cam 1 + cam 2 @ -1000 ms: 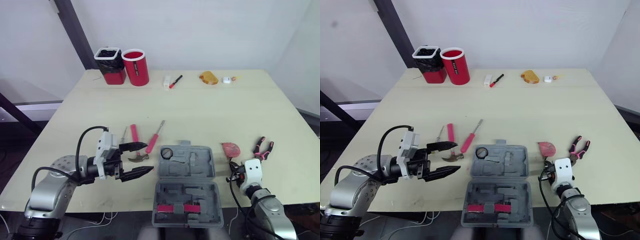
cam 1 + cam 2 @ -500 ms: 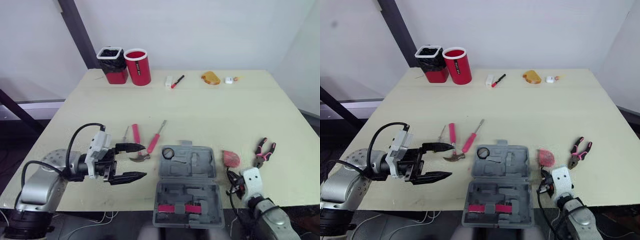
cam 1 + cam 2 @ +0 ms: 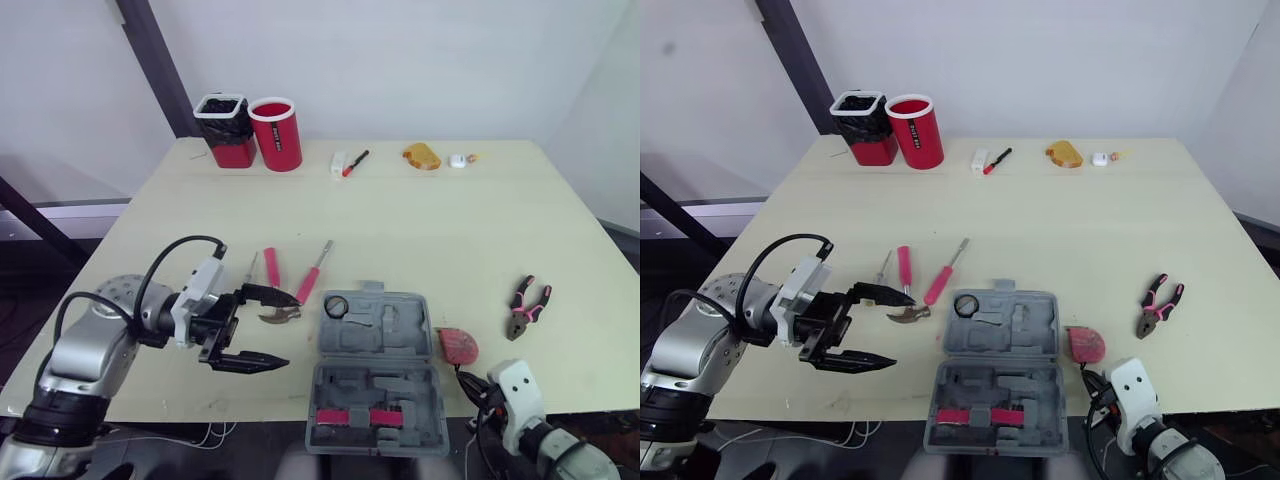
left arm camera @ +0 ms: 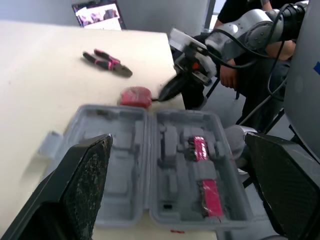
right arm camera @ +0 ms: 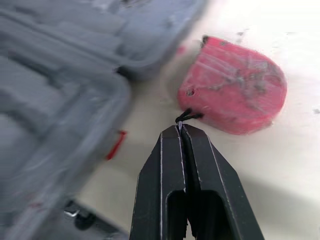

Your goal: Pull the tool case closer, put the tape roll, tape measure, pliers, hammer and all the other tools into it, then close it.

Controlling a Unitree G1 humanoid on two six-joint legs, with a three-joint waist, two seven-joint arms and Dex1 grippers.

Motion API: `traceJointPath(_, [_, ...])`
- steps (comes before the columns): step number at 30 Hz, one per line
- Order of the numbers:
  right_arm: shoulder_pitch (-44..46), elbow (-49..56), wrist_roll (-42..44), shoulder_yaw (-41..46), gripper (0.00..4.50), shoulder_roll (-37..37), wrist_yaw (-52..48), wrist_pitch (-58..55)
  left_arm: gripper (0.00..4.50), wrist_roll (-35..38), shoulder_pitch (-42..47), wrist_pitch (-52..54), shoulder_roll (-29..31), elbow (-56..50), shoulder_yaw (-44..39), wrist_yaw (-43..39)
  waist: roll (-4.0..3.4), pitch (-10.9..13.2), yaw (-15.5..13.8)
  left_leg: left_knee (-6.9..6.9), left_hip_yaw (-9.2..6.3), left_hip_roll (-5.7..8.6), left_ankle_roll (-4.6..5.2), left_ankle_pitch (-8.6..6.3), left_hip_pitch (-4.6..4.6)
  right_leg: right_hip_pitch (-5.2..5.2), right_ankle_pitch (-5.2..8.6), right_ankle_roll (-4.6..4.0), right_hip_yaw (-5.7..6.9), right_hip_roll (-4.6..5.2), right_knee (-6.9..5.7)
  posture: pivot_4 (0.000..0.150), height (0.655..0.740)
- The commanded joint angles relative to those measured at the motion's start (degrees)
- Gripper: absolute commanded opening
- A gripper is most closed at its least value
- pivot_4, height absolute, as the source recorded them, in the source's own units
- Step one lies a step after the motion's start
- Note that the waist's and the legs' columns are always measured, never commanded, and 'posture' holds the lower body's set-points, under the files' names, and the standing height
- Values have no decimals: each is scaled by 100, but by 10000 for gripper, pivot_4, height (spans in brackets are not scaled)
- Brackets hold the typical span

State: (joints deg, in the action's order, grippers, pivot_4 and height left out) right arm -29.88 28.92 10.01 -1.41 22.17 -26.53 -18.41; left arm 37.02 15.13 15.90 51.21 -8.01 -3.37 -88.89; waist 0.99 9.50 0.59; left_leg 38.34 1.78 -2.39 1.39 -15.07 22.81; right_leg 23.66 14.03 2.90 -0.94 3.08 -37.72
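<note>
The right gripper [image 5: 181, 129] has its jaws pressed together on the thin black loop at the edge of the red tape measure [image 5: 232, 92] (nothing else sits between them). The tape measure lies on the table [image 3: 420, 220] just beside the right side of the open grey tool case [image 3: 380, 335], whose near half overhangs the table edge. The left gripper [image 3: 272, 328] is spread wide and empty, left of the case, with its far finger close by the hammer [image 3: 283, 314]. A red-handled screwdriver lies just beside the hammer. The pliers [image 3: 527, 303] lie well to the right of the case.
</note>
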Motion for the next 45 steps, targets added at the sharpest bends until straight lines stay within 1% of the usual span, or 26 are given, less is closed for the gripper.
traceJointPath(1, [-95,242,102,90,464,91,-46,-78,45000,90,90,-84,10,-55,11,-348,0,0,6,1,0,0,0,0,0,0,0,0,0,0,0,1500,7371])
traceJointPath(5, [-84,273,174,132,464,210,-145,-224,45000,117,142,-77,37,-48,18,-347,0,0,8,1,2,0,0,0,0,0,-1,-1,-2,0,0,1500,7371])
traceJointPath(9, [-170,351,304,198,464,489,-369,-450,45000,109,135,-90,-6,-114,46,-240,1,0,4,1,2,0,0,0,0,0,0,0,-2,0,-1,1500,7371])
traceJointPath(14, [-63,339,387,253,464,649,-516,-527,45000,110,57,-86,-21,-183,29,-174,7,-3,1,2,1,1,0,0,0,-1,-1,0,-1,0,0,1500,7371])
traceJointPath(22, [-50,478,691,238,464,1094,-1025,-735,45000,113,12,-84,76,-170,-64,-196,8,-3,0,2,0,1,0,0,0,-1,-1,0,-1,0,-1,1500,7371])
traceJointPath(23, [-15,448,723,244,2773,1145,-1100,-724,45000,112,12,-82,78,-169,-71,-181,8,-3,0,2,1,1,0,0,0,-1,-1,1,-1,0,-1,1500,7371])
traceJointPath(25, [112,353,772,293,9193,1187,-1145,-740,45000,105,13,-80,77,-171,-84,-148,8,-3,0,3,0,1,0,0,0,-1,-1,1,-1,0,-1,1500,7371])
traceJointPath(26, [162,323,873,326,14317,1210,-1225,-797,45000,96,4,-88,74,-172,-85,-139,8,-3,0,3,0,1,0,0,0,-1,-1,1,-1,0,-1,1500,7371])
traceJointPath(27, [177,310,921,351,17651,1234,-1266,-841,45000,91,-11,-91,72,-180,-88,-128,8,-3,5,3,0,1,0,0,0,-1,-1,1,-1,0,-2,1500,7371])
traceJointPath(30, [134,299,946,438,32397,1451,-1458,-839,45000,103,-75,-63,79,-247,-112,-78,8,-3,1,4,1,1,0,0,0,-1,-2,0,-2,0,-2,1500,7371])
traceJointPath(32, [109,294,947,494,41387,1527,-1486,-806,45000,119,-97,-36,81,-281,-130,-55,9,-2,-1,4,1,1,0,0,1,-1,-2,-1,-1,0,-1,1500,7371])
traceJointPath(33, [30,301,959,586,44861,1690,-1663,-732,45000,121,-122,-35,84,-299,-140,-50,10,-2,-8,4,1,1,0,0,1,-1,-2,0,-1,0,-1,1500,7371])
traceJointPath(36, [-122,268,1145,1063,44861,2079,-2184,-540,45000,135,-184,-15,98,-374,-162,-24,10,-2,-9,6,2,3,0,0,1,-2,-1,1,-3,0,-2,1500,7371])
traceJointPath(39, [166,-244,1334,1493,44861,2427,-2889,30,45000,175,-321,-8,148,-468,-251,-40,24,-3,3,8,-1,4,0,0,0,-6,-2,2,-4,-1,-1,1500,7371])
traceJointPath(41, [476,-725,1222,1468,44861,2576,-3254,497,45000,172,-387,-11,149,-520,-278,-16,24,-3,23,8,3,3,0,0,-7,-9,-2,4,-10,-3,-1,1500,7371])
traceJointPath(45, [1314,-1761,849,1051,44861,2749,-3856,1414,45000,171,-492,-24,129,-603,-323,62,25,1,12,8,-1,3,1,0,-9,-10,-2,2,-8,-7,-3,1500,7371])
